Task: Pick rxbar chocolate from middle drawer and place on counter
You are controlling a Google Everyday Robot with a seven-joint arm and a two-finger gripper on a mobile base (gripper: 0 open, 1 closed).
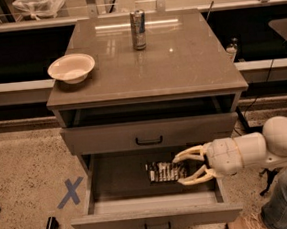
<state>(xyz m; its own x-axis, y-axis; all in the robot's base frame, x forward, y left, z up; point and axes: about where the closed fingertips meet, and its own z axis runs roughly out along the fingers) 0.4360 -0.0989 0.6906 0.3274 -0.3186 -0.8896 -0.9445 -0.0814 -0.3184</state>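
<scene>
The middle drawer (157, 218) is pulled out at the bottom of the grey cabinet. The rxbar chocolate (163, 171), a flat black bar with pale print, is held in my gripper, lifted off the drawer floor. My gripper (181, 169) reaches in from the right, above the drawer floor. Its two pale fingers (189, 154) are closed, one behind and one in front of the bar's right end. The fingers hold the bar. The counter (178, 58) is the glossy grey-brown top slab above.
A silver drink can (137, 29) stands at the counter's back centre. A pale bowl (71, 67) sits at its left edge. The drawer above (149, 134) is slightly open. A blue X mark (70, 192) is on the floor at left. A person's leg (286, 202) is at lower right.
</scene>
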